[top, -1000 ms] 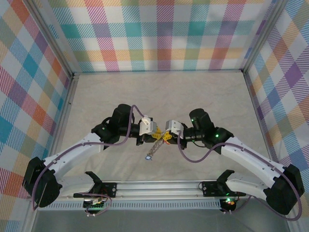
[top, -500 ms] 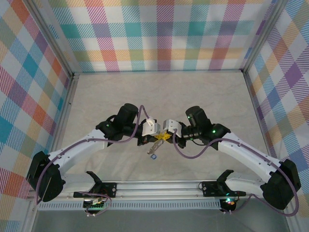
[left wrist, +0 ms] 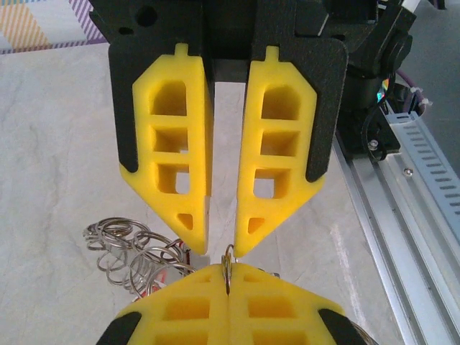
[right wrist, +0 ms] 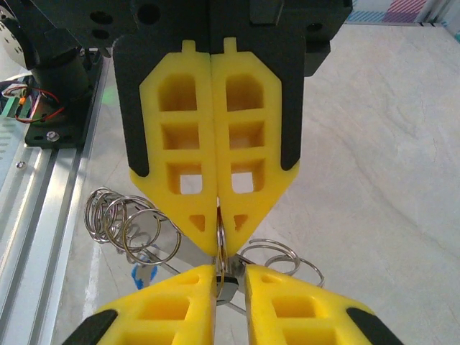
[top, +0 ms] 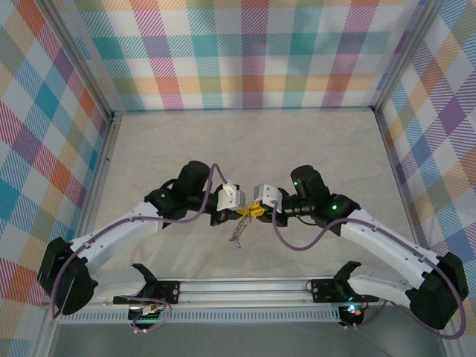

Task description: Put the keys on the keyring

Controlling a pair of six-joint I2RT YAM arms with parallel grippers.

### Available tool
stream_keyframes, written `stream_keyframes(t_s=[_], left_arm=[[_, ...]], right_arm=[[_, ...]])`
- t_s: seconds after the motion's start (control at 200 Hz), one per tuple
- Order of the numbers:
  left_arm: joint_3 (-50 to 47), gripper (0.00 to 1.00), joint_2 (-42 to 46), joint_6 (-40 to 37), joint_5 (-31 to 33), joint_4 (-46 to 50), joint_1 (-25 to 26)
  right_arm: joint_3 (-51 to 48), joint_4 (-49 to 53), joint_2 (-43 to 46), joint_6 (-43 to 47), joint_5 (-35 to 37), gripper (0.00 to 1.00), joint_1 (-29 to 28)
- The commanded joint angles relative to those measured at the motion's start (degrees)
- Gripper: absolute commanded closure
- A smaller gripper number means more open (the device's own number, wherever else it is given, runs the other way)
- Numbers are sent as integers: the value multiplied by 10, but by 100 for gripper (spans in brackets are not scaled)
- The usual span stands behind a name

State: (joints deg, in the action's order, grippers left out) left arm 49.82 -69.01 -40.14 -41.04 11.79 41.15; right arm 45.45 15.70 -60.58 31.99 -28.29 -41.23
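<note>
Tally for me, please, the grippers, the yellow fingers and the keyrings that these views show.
Grippers: 2 (left gripper, right gripper)
Yellow fingers: 4
Keyring: 1
Total: 7

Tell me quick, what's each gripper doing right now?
Left gripper: closed, pinching the keyring.
Right gripper: slightly open; whether it holds anything cannot be told.

One left arm [top: 119,227], one right arm [top: 375,236], two pairs of yellow jaws, one keyring [left wrist: 227,263].
</note>
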Motion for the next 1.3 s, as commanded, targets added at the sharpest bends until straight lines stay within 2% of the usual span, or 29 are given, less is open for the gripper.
stream_keyframes(t_s=[0.0, 0.3, 0.36, 0.435, 0.68, 0.705, 0.75, 0.79, 0.925, 1.065, 1.295], left_arm=[[-10, 100, 18, 18, -26, -53, 5], [-19, 100, 24, 44, -44, -91, -2], [-19, 100, 25, 48, -44, -92, -3], [-24, 100, 28, 60, -46, -106, -2], [-29, 100, 34, 63, -37, -114, -7], [-31, 100, 35, 66, -36, -118, -8], [-33, 100, 35, 68, -36, -123, -10], [-32, 100, 31, 68, -39, -122, -10], [-30, 100, 22, 69, -51, -125, -11], [-33, 100, 21, 74, -55, -136, -12], [-33, 100, 21, 74, -63, -136, -14]], right_arm=[[-13, -15, 10, -8, -12, 82, -2], [-25, -65, -14, -39, -32, 84, -3], [-28, -81, -19, -46, -33, 88, -2], [-20, -82, -30, -46, -40, 100, -3], [-31, -63, -32, -40, -26, 100, -1], [-30, -59, -34, -39, -29, 95, -2], [-31, -54, -35, -39, -34, 80, -2], [-36, -58, -31, -44, -34, 77, -2], [-56, -106, -9, -61, -34, 75, -2], [-44, -82, 8, -36, -28, 76, -2], [-57, -103, 42, -31, -6, 76, 0]])
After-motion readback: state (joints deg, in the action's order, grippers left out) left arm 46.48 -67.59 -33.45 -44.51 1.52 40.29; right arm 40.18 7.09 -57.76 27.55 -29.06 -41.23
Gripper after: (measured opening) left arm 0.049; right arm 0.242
